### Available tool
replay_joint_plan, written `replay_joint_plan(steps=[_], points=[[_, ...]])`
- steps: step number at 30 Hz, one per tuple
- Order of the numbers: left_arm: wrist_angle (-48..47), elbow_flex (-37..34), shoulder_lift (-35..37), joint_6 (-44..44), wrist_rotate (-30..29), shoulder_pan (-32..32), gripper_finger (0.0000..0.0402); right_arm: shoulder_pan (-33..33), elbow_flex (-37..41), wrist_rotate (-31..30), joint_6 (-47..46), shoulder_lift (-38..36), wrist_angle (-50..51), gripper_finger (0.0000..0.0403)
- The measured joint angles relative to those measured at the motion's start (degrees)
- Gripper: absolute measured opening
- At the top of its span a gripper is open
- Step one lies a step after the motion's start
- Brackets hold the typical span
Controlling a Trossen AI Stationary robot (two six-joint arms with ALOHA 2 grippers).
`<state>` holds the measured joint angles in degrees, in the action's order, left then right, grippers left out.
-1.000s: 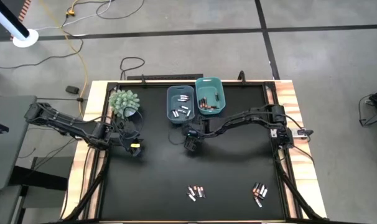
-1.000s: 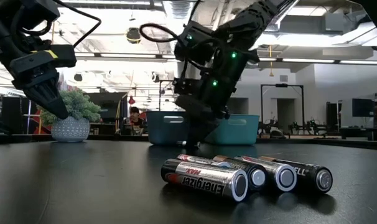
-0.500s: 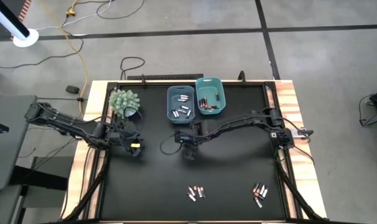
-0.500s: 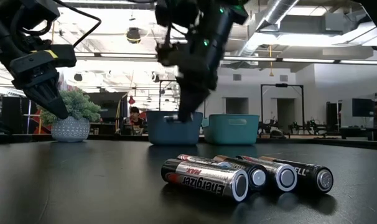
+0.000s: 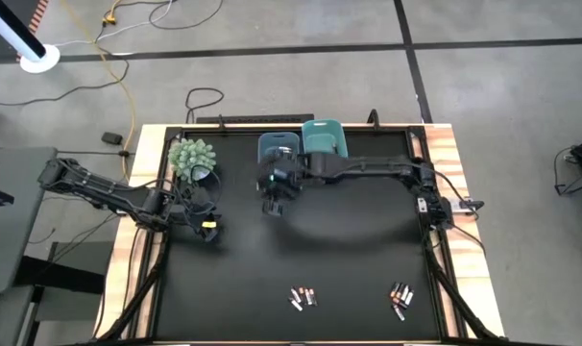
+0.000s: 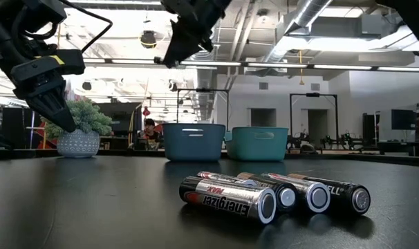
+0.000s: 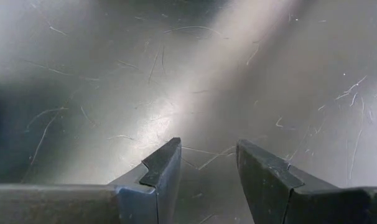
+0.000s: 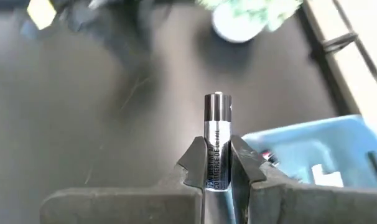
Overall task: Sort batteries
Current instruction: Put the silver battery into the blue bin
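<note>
A: Where do you have the right hand (image 8: pixel 218 163)?

B: You have it raised over the near edge of the darker blue bin (image 5: pixel 277 146), at the far side of the desk (image 5: pixel 349 259). From desk level it shows high up, well above both bins.

A: Is it carrying anything?

B: Yes. Its fingers (image 8: pixel 195 163) pinch one silver battery (image 8: pixel 217 140), which stands out past the tips. Beyond it, the darker blue bin shows a few batteries lying inside, and the potted plant (image 5: pixel 192 157) sits farther off.

A: And your left hand (image 7: pixel 208 163)?

B: It hangs over bare desk at the left side, near the potted plant. Its fingers stand apart with nothing between them; only scratched dark surface shows in the gap.

A: Where are the rest of the batteries?

B: Two small clusters lie at the near edge of the desk: one group (image 5: pixel 303 297) near the middle, another group (image 5: pixel 400 299) off to the right. From desk level, the near ones (image 6: pixel 275 195) lie side by side, touching.

A: The teal bin (image 5: pixel 324 137)?

B: Just beside the darker blue bin, on its right; the right arm covers much of it.
</note>
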<state>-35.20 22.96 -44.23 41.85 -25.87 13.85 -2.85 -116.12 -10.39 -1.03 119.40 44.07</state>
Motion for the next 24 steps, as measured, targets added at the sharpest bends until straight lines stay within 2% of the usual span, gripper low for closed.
replay_joint_plan(steps=[8, 24], points=[[0.3, 0.0, 0.0, 2.0, 0.0, 0.0, 0.0148, -8.0, -2.1, -0.1, 0.1, 0.6, -3.7, 0.0044], [0.5, 0.0, 0.0, 2.1, -0.6, -0.1, 0.0148, -16.2, -2.2, 4.9, -0.5, 11.3, 4.2, 0.0048]])
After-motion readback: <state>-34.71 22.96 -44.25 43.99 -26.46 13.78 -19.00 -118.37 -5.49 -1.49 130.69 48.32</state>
